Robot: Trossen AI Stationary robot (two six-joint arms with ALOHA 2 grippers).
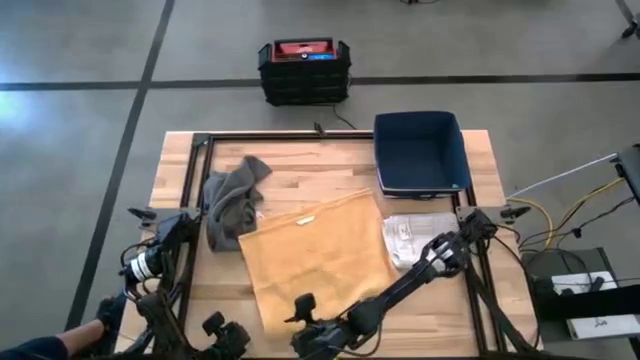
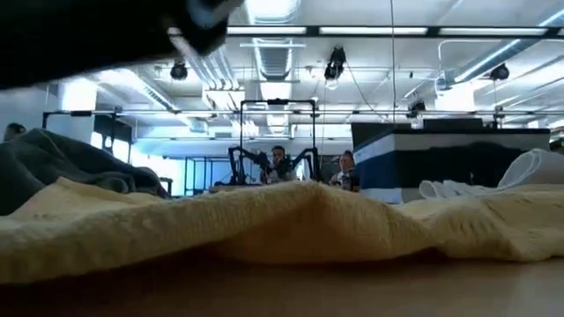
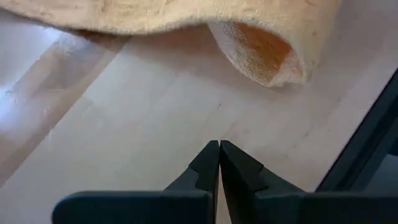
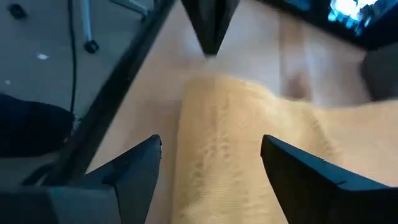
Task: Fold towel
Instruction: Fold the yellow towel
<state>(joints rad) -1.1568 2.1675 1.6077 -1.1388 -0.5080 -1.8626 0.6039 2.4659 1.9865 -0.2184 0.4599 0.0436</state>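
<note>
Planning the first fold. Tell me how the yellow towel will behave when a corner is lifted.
Probably floppy: the yellow towel lies in soft ripples in the low view, so a lifted corner should drape. Its looped pile looks grippy, not slippery, so it may drag on the table. One corner already curls, near the shut left gripper.

Yellow towel point(image 1: 315, 258), soft terry cloth, spread open and nearly flat in the table's middle, slightly rotated, with gentle wrinkles; near edge close to the table's near side, one near corner curled up.
</note>
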